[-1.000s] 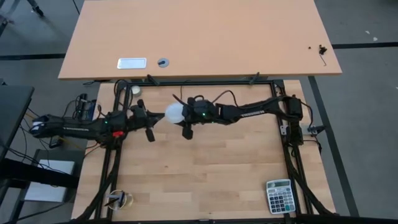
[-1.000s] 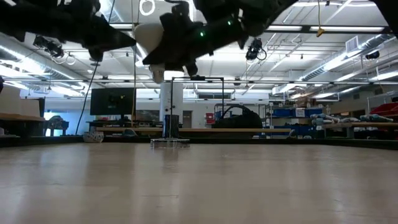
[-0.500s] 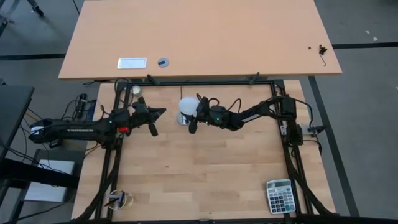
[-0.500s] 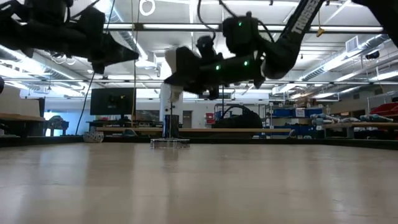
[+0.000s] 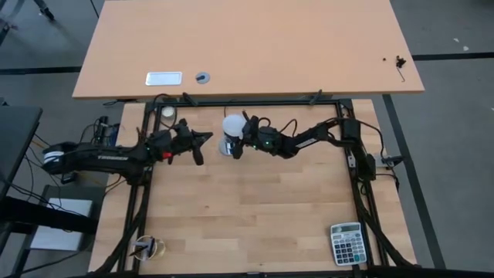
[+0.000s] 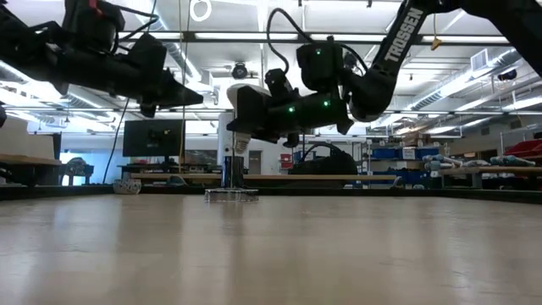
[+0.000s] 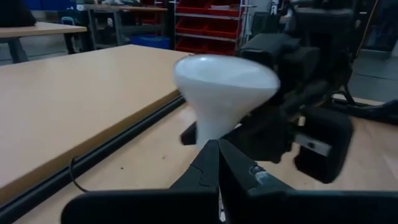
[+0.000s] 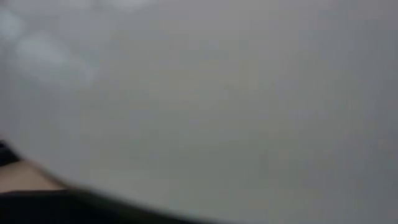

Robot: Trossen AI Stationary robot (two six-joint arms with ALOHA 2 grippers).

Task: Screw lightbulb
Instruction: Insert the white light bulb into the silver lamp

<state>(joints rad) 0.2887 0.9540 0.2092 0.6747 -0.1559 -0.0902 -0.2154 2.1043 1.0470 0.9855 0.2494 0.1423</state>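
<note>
The white cone-shaped lightbulb point(image 5: 233, 126) is held in my right gripper point(image 5: 241, 139) above the far middle of the wooden table point(image 5: 255, 216). Its wide round face point(image 7: 225, 73) is up and its narrow neck point(image 7: 210, 124) points down. Its white surface fills the right wrist view point(image 8: 199, 99). My left gripper point(image 5: 207, 138) is shut and empty. It points at the bulb from the table's left, a short way off; in the left wrist view its fingertips point(image 7: 217, 152) sit just before the neck. My right gripper is shut on the lightbulb's tapering body point(image 7: 249, 115) below the wide face, one finger on each side. The fingers point(image 6: 262, 110) come level from the table's right. The bulb stands upright, face up, and its base point(image 6: 240, 144) is lifted clear of the table.
A calculator point(image 5: 346, 243) lies at the near right corner. A small object with cords point(image 5: 147, 248) lies at the near left. A small white round thing point(image 5: 167, 113) sits at the far left. A second table point(image 5: 247, 46) lies beyond, with a white plate point(image 5: 164, 78) and a grey disc point(image 5: 202, 77).
My right gripper has drawn back toward the table's right and far edge and gone down. It has tilted the bulb a little, keeping it roughly upright, face up. My left gripper has moved toward the table's right, after the bulb.
</note>
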